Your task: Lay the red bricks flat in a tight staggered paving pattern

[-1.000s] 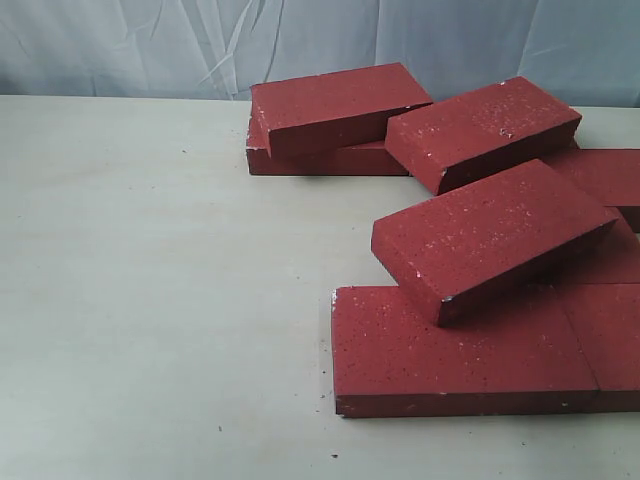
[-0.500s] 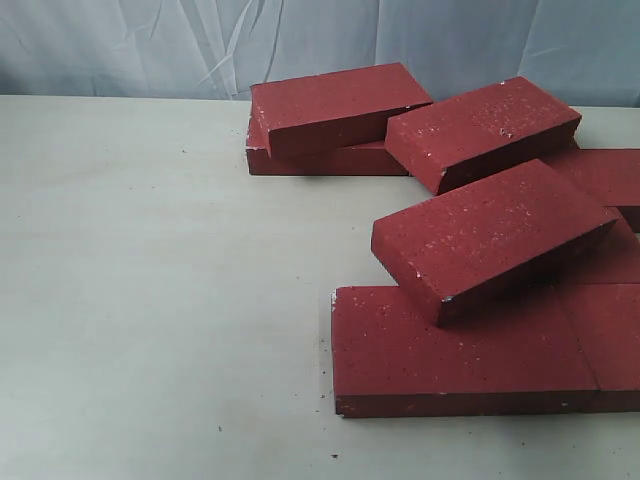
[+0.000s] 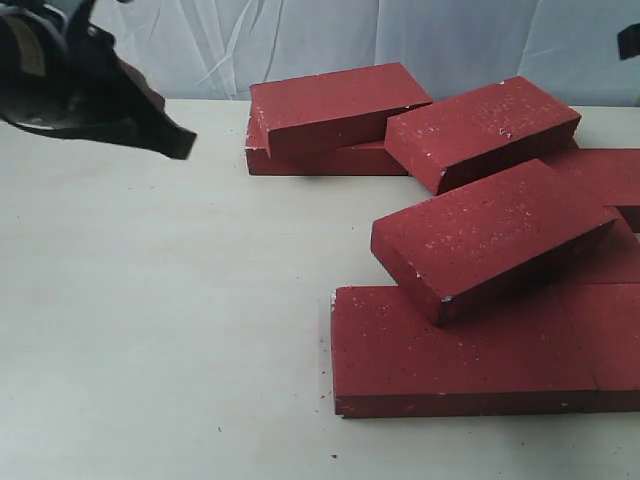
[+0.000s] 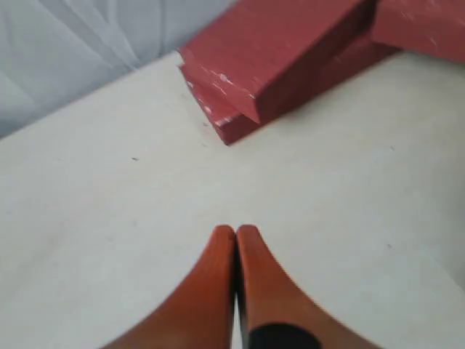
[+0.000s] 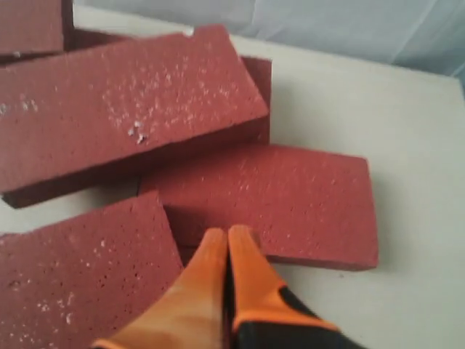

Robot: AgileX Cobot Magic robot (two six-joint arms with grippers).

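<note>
A pale bench [image 3: 150, 300] fills the exterior view, with a creased pale blue cloth [image 3: 450, 40] hanging behind it. The red bricks [image 3: 610, 175] (dark red, grainy, flecked with white) sit in a loose heap on the right half of the bench, not yet in a tidy pattern. At the back, an upper brick [image 3: 335, 100] lies askew on top of a lower brick [image 3: 300, 160]. Just beside them to the right, a propped brick [image 3: 480, 125] rests at a tilt. Nearer the camera, a front brick [image 3: 450, 350] lies flat with an end brick [image 3: 615, 340] touching its right end. A leaning brick [image 3: 490, 235] slants across them, its low corner down on the front brick. The left arm [image 3: 80, 90] shows as a dark, blurred shape at the upper left, above the bare bench and well apart from the heap. The left pincer [image 4: 235, 233] has its orange fingers pressed together and grips nothing; bare bench lies under it, and the two stacked back bricks sit some way ahead of its tips. The right pincer [image 5: 227, 234] is likewise closed tight and empty — its orange tips hang over the edge of a flat brick in the heap, well clear of it.
</note>
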